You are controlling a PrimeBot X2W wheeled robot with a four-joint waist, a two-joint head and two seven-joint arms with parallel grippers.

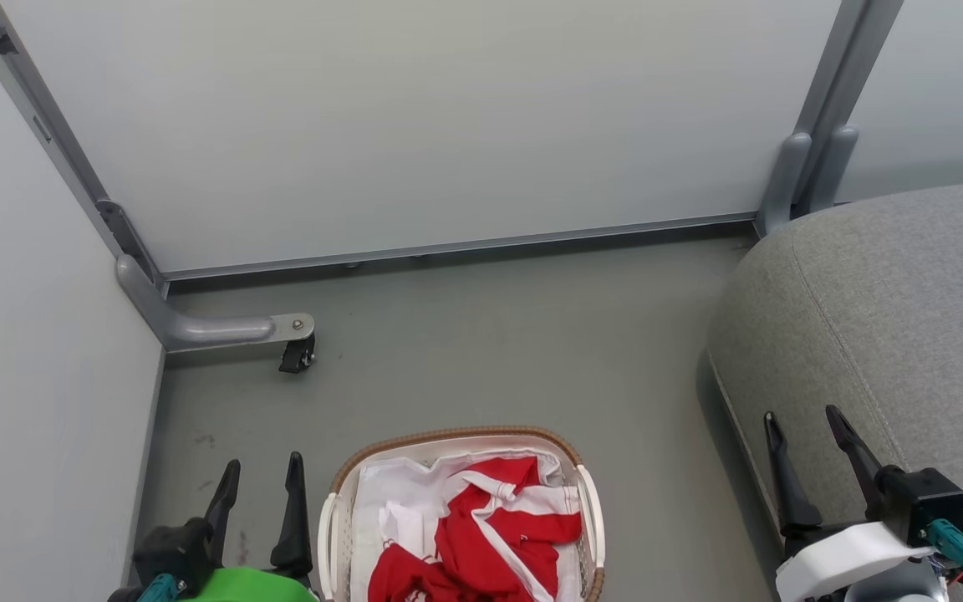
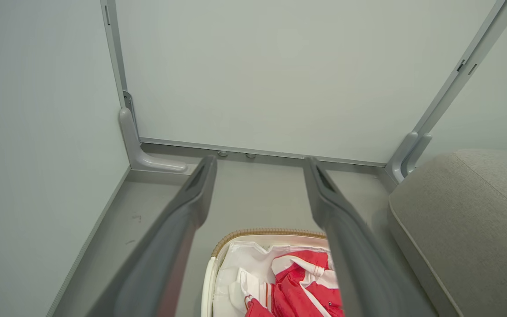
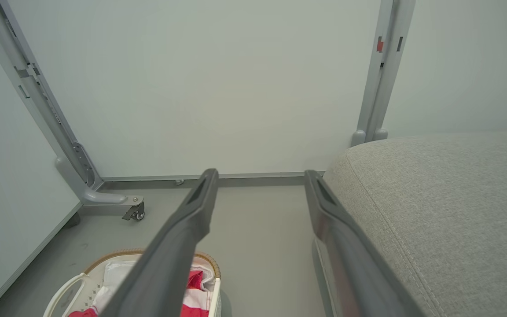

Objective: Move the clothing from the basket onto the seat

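A: Start with the biggest thing. Where is the seat?

B: The grey sofa seat (image 1: pixel 908 318) takes up the right side of the head view. Its rounded edge faces the grey floor (image 1: pixel 490 334), and a stitched seam runs along it.

A: And the basket?

B: The oval white basket (image 1: pixel 448 436), with its brown woven rim, stands on the floor at bottom middle. Its long axis runs away from the robot (the near end is cut off by the frame). It sits left of the seat and apart from it.

A: The clothing?

B: The clothing (image 1: pixel 523 527) lies inside the basket, mostly in its right half. It is a crumpled heap of bright red fabric with white stripes and panels, resting on a white liner (image 1: pixel 385 502). It is soft and folded over itself, so I judge a raised red fold the likeliest place to pinch.

A: Which arm is nearer?

B: The left gripper (image 1: pixel 264 461). It hangs just beside the basket's left wall with its fingers pointing forward, so the clothing lies to its right and lower down. The right gripper (image 1: pixel 801 414) is at the seat's front edge, well apart from the basket.

A: Is either holding anything?

B: No. Both have their fingers spread wide with nothing between them.

A: So how far along is the task?

B: Not begun, by my reading. The clothing is in the basket and nothing red lies on the seat.
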